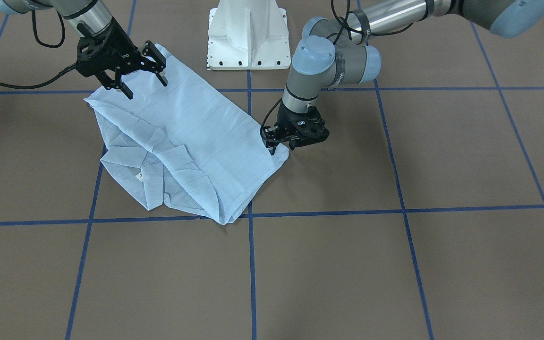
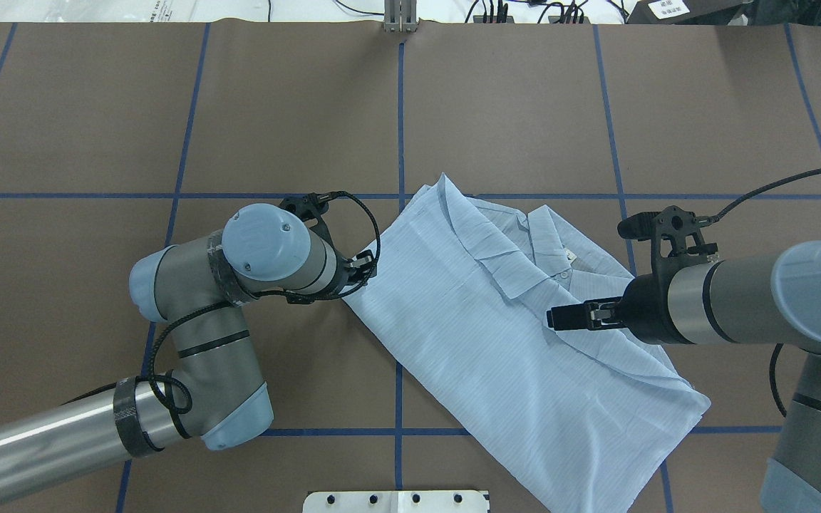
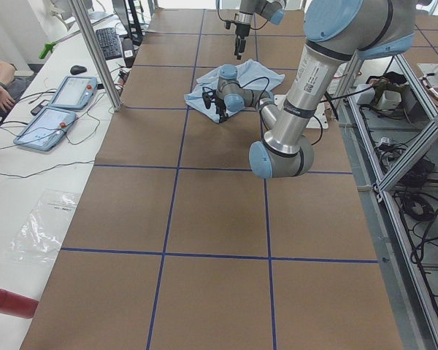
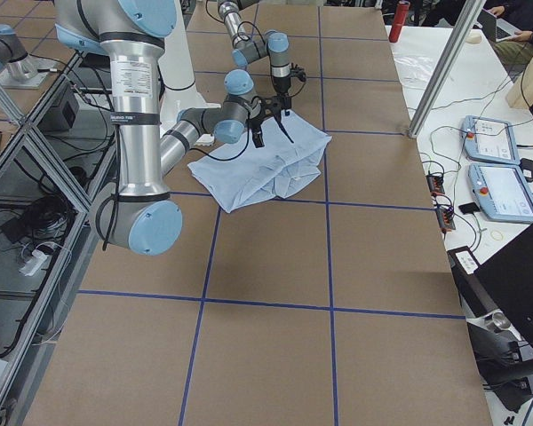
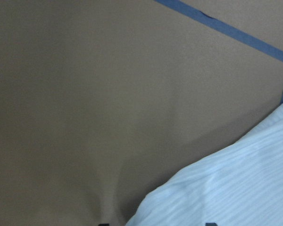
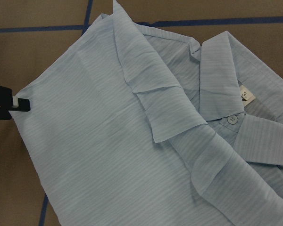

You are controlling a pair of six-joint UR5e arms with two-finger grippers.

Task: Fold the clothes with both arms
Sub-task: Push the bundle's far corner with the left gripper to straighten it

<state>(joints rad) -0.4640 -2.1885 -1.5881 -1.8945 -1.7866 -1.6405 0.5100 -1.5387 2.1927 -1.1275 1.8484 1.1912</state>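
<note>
Shirt point(image 2: 482, 335) is laid flat on the table point(image 2: 97, 107), long axis from 11 to 5 o'clock in the overhead view. The left gripper point(image 1: 280, 147), seemingly parted and empty, is set at its 9 o'clock corner. The right gripper point(image 1: 145, 87), spread wide and empty, is held above its 3 o'clock side.

You'll see the left arm point(image 2: 204, 342) and right arm point(image 2: 738, 299) are silver-grey tubes with pale blue caps. Black cables point(image 2: 774, 183) trail from both.
</note>
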